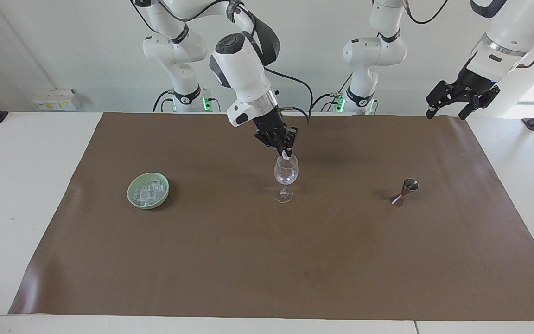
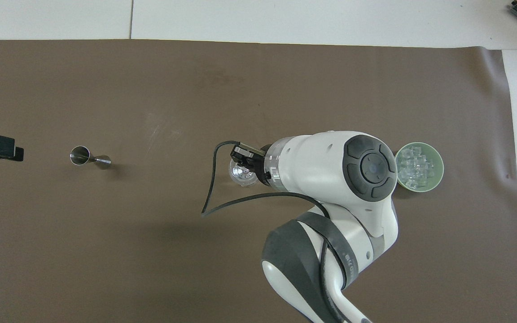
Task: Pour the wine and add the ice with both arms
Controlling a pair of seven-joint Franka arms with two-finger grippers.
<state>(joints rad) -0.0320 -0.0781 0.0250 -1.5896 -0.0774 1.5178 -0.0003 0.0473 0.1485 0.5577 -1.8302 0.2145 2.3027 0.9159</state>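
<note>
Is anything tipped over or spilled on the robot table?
Nothing has spilled. The small silver metal measuring cup stands upright on the brown mat toward the left arm's end. The clear wine glass stands upright, and the green bowl keeps its ice inside.
</note>
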